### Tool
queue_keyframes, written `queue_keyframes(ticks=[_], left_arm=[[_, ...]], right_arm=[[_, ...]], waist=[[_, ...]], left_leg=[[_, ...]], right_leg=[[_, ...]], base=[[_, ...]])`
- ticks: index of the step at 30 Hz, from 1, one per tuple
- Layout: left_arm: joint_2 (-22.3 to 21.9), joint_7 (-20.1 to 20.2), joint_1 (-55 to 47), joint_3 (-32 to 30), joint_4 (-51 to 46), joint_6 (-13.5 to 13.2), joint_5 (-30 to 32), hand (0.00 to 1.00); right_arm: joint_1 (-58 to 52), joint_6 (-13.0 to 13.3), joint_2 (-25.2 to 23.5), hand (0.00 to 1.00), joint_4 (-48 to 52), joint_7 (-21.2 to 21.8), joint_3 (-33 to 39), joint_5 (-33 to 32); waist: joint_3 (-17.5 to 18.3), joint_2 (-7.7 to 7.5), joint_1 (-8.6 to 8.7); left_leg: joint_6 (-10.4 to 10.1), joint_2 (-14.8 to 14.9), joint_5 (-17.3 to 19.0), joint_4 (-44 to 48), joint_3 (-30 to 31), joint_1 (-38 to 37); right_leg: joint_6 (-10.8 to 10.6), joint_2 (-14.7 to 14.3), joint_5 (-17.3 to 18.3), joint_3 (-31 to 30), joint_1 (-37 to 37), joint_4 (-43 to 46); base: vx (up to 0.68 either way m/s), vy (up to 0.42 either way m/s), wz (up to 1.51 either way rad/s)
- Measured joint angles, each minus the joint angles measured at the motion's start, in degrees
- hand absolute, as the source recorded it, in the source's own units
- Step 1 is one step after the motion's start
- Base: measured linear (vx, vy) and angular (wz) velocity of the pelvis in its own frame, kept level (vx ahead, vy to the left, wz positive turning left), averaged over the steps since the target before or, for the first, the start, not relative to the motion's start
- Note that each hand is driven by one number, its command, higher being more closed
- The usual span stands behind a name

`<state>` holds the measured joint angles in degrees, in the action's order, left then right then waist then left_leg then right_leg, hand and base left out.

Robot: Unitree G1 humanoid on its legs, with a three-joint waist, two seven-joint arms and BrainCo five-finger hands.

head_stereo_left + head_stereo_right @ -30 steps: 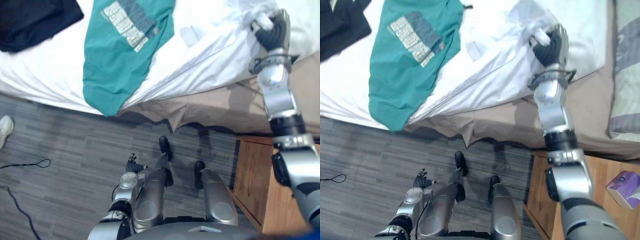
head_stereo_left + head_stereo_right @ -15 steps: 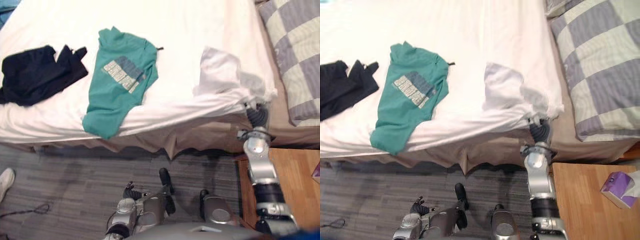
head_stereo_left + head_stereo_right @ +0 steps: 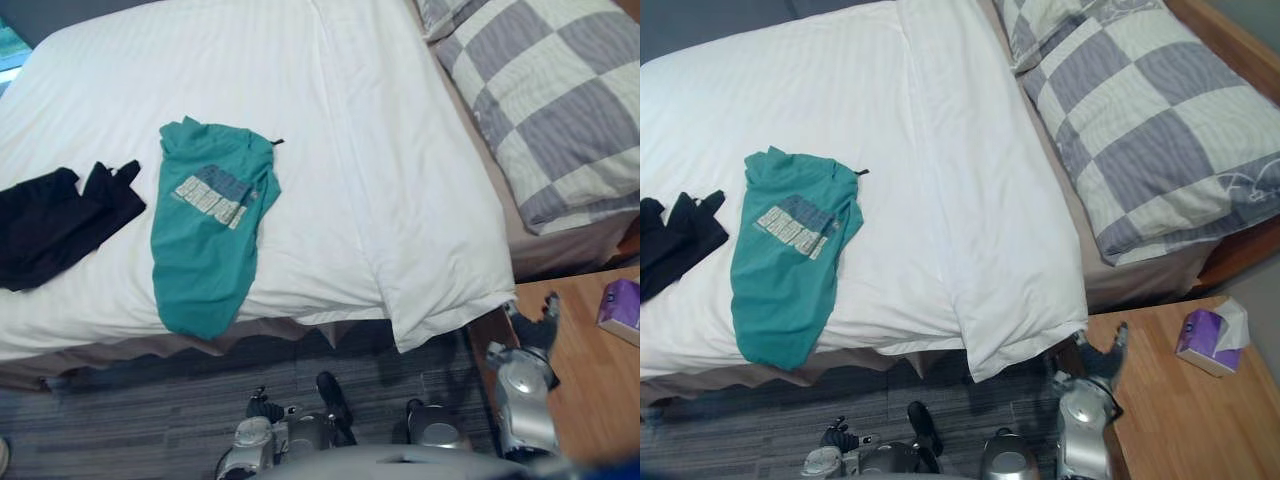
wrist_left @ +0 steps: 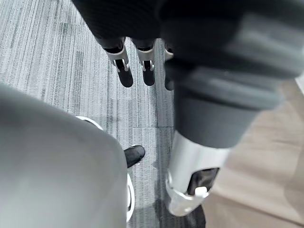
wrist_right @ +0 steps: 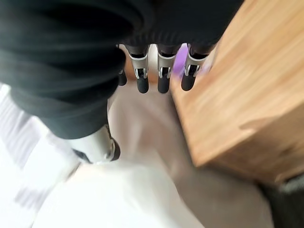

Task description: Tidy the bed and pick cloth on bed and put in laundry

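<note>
R hand (image 3: 530,325) open by duvet (image 3: 440,290) corner | L hand (image 4: 124,71) open, low | teal tee (image 3: 205,240) overhangs duvet edge

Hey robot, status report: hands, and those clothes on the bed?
Right hand open beside nightstand; left hand open, low by floor. Teal shirt, black garment lying on white duvet. Nothing in the way.
</note>
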<state>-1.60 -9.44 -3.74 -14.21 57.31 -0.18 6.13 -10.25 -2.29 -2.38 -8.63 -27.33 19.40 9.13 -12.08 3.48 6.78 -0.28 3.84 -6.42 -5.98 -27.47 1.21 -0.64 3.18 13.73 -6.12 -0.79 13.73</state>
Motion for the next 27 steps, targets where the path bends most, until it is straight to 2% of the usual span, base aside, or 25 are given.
queue_keyframes(ticks=[6, 7, 11, 16, 18, 19, 21, 22, 25, 27], left_arm=[[-0.18, -0.54, -0.75, -1.16, -0.18, 0.02, 0.01, 0.0], [-0.27, -0.54, -0.79, -1.6, -0.19, 0.02, 0.0, 0.0], [-0.29, -0.51, -0.89, -1.69, -0.29, 0.03, 0.01, 0.0], [0.2, -0.5, -0.89, -0.65, 0.04, 0.1, 0.06, 0.0], [0.82, -0.51, -0.8, 0.87, 0.19, 0.67, 0.06, 0.0], [0.87, -0.51, -0.76, 0.89, 0.21, 0.87, 0.06, 0.0], [0.84, -0.9, 0.02, 1.35, 0.19, 0.95, -0.13, 0.0], [0.8, -0.95, 0.25, 1.35, 0.19, 0.95, -0.18, 0.0], [0.59, -1.67, 1.54, 1.32, 0.14, 0.85, -1.13, 0.0], [0.46, -2.18, 2.57, 1.35, -0.07, 0.54, -2.39, 0.0]], right_arm=[[-1.39, -0.16, -0.82, 0.0, 1.54, -4.34, 6.09, -1.18], [-1.4, -0.24, -1.23, 1.0, 2.08, -4.82, 6.91, -1.26], [-0.26, -0.61, -1.65, 1.0, 4.65, -6.69, 7.29, -2.22], [7.47, 0.17, -0.34, 1.0, 5.05, -4.16, 6.48, -8.28], [13.46, 2.99, 1.66, 1.0, 2.29, -2.41, 4.36, -16.32], [15.27, 3.6, 1.91, 1.0, 1.16, -2.08, 4.17, -18.03], [22.31, 8.34, 2.94, 1.0, -1.81, -1.42, 3.07, -28.94], [24.04, 9.38, 3.05, 1.0, -2.03, -1.16, 2.61, -31.27], [31.58, 14.88, 2.77, 1.0, -2.06, 0.48, 1.53, -42.99], [35.9, 18.22, 2.46, 1.0, -1.96, 0.95, 1.44, -49.38]], waist=[[2.21, -0.86, 0.01], [2.29, -0.95, 0.01], [2.53, -1.01, -0.07], [2.57, -1.22, -0.26], [2.52, -1.31, -0.3], [2.5, -1.34, -0.37], [2.39, -1.18, -1.7], [2.31, -1.04, -1.93], [1.44, -0.18, -3.96], [0.23, -0.31, -5.08]], left_leg=[[0.21, 0.2, 1.07, -0.03, -0.29, -1.09], [0.19, 0.2, 1.15, -0.03, -0.3, -1.27], [0.16, 0.21, 1.22, -0.05, -0.28, -1.21], [-0.12, 0.08, 0.88, -0.06, 0.54, -0.91], [0.18, -0.03, -0.03, -0.05, 2.14, 0.2], [0.24, -0.05, -0.25, -0.05, 2.91, 0.51], [0.38, 0.02, -1.11, -0.03, 4.4, 2.51], [0.37, 0.07, -1.31, -0.03, 4.62, 3.24], [0.05, 0.02, -1.75, -0.02, 5.82, 6.27], [0.03, -0.19, -2.04, -0.01, 6.25, 7.95]], right_leg=[[0.0, 0.04, -0.02, 0.3, -1.72, -1.29], [-0.03, 0.05, -0.04, 0.31, -1.93, -1.4], [-0.09, 0.09, -0.09, 0.38, -2.06, -1.74], [-0.11, 0.12, -0.1, 0.76, -2.02, -1.82], [-0.1, 0.1, -0.11, 1.82, -1.58, -1.83], [-0.1, 0.05, -0.11, 2.27, -1.52, -1.82], [-0.08, -0.18, -0.11, 3.79, 0.0, -1.27], [-0.07, -0.27, -0.11, 4.06, 0.75, -0.96], [0.2, -0.32, 0.09, 5.35, 3.88, 0.67], [0.78, -0.11, 0.78, 6.01, 6.06, 2.44]], base=[[0.02, -0.01, -0.03], [0.0, 0.0, 0.0], [0.0, 0.0, 0.0], [0.0, -0.001, 0.06], [-0.02, -0.015, 0.3], [-0.03, -0.028, 0.4], [-0.05, -0.03, 0.38], [-0.06, -0.019, 0.27], [-0.05, -0.007, 0.22], [-0.05, -0.011, 0.23]])
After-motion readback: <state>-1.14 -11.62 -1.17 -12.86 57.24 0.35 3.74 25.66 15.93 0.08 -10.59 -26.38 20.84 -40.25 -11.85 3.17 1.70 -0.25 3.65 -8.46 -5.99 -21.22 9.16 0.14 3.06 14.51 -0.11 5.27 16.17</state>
